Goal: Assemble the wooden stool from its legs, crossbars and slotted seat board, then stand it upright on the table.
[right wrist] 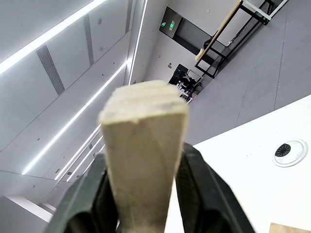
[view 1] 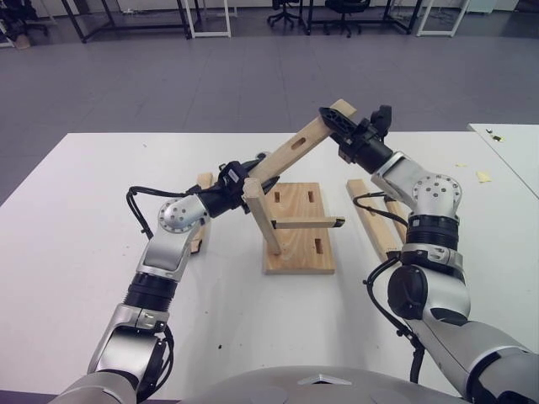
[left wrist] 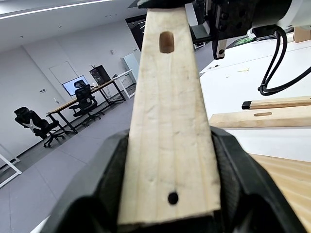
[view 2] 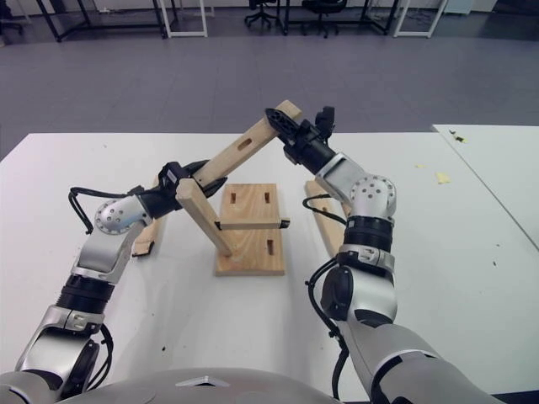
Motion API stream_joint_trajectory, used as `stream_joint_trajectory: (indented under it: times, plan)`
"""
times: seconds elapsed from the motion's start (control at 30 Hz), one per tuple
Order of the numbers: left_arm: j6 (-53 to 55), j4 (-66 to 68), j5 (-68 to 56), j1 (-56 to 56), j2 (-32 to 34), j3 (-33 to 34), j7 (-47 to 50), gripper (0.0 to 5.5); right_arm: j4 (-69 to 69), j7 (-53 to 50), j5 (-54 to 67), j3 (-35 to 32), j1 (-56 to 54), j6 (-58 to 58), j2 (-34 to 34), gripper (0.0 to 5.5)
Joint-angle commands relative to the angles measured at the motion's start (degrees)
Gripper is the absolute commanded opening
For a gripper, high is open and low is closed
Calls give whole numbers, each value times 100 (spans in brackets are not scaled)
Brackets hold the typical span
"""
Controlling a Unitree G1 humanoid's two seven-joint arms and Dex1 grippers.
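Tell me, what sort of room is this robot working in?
Most likely an open-plan office or lab workspace: black swivel office chairs stand near wood-topped, black-legged desks on a plain grey floor. There are long strip ceiling lights overhead and a large white work table in front.

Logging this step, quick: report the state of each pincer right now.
Left pincer: closed on the lower end of the raised wooden leg.
Right pincer: closed on the upper end of the same leg.

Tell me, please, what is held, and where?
One long slotted pale wooden leg: left end effector at its lower end, right end effector near its upper end.
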Motion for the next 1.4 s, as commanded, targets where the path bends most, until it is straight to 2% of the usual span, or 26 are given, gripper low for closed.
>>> stream_joint_trajectory:
  times: [0.03, 0.13, 0.17, 0.23, 0.33, 0.43, 0.53, 0.6, 0.77, 1.03, 1.27, 1.4]
  plan:
    - [-189, 21, 151, -95, 68, -3, -5, 207, -273, -154, -138, 69, -81, -347, 34, 107]
    - [-70, 112, 184, -142, 57, 6, 76, 207, -440, -389, -275, -27, -23, -822, 91, 105]
    - [-10, 143, 192, -154, 49, 27, 129, 245, -466, -532, -329, -108, 0, -1024, 101, 105]
    - [88, 231, 236, -165, 59, 81, 238, 280, -753, -766, -528, -165, 219, -1393, 81, 101]
    - [390, 245, 433, 77, 143, 274, 671, 332, -2088, -1233, -786, -311, 1339, -1613, -64, 101]
    - [1308, -581, 290, 794, 126, 540, 1054, 381, -3791, -1901, -404, -528, 2674, -1186, 33, 101]
    - [2060, -1637, 853, 2029, 406, 169, 1219, 384, -5469, -2761, 292, -540, 4164, -777, 426, 101]
    - [2508, -1989, 1089, 2507, 470, -9, 1338, 384, -5897, -3175, 692, -466, 4648, -757, 603, 101]
    - [2654, -2119, 1825, 2754, 858, -458, 1321, 384, -5992, -3752, 1146, -150, 5045, -966, 697, 101]
    - [3243, -2392, 1672, 2573, 424, -860, 1211, 384, -6566, -4160, 727, 531, 5176, -1061, 41, 101]
    - [3649, -2491, 1601, 2427, 116, -1092, 1234, 384, -6754, -4319, -219, 1024, 5257, -1253, -311, 101]
    - [3853, -2507, 1456, 2305, -120, -1199, 1222, 384, -6766, -4298, -1029, 1779, 5077, -1204, -562, 101]
